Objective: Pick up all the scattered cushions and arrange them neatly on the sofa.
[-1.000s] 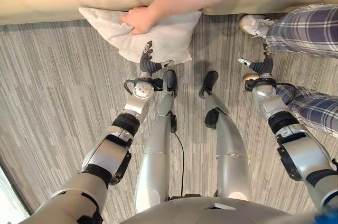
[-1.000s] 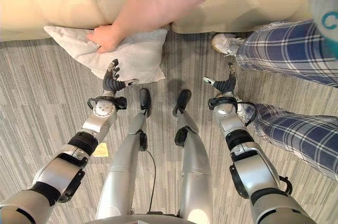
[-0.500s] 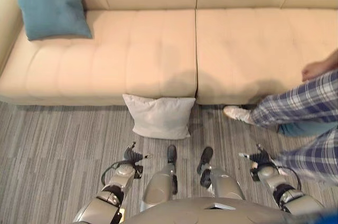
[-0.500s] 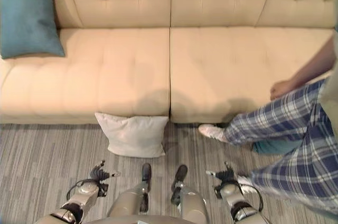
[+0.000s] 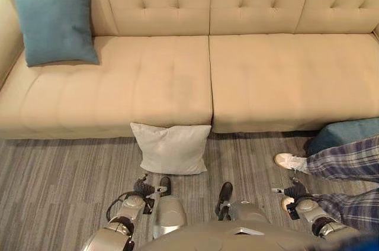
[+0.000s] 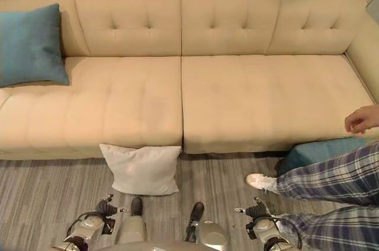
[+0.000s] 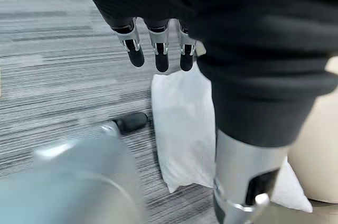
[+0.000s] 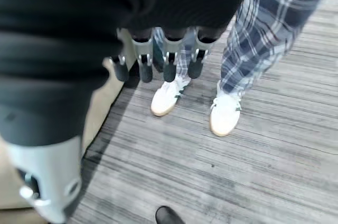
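A white cushion [image 5: 172, 148] leans on the floor against the front of the beige sofa [image 5: 266, 79], just ahead of my left hand [image 5: 144, 187]. That hand is open and holds nothing; past its straight fingers [image 7: 160, 49] the white cushion [image 7: 182, 123] shows close by. A teal cushion [image 5: 56, 23] stands upright at the sofa's left end. Another teal cushion [image 6: 320, 153] lies on the floor at the sofa's right front, by a person's legs. My right hand [image 5: 293, 190] hangs open and empty, near the person's shoes [image 8: 224, 115].
A person in plaid trousers [image 6: 331, 177] stands at the right, one white shoe [image 5: 289, 160] near my right hand and one hand [image 6: 361, 119] over the teal floor cushion. Grey striped carpet [image 5: 59, 186] stretches to the left.
The camera has tilted up, so the whole sofa now shows. The person's hand has let go of the white cushion and drawn back to the right. Both my hands hang as before.
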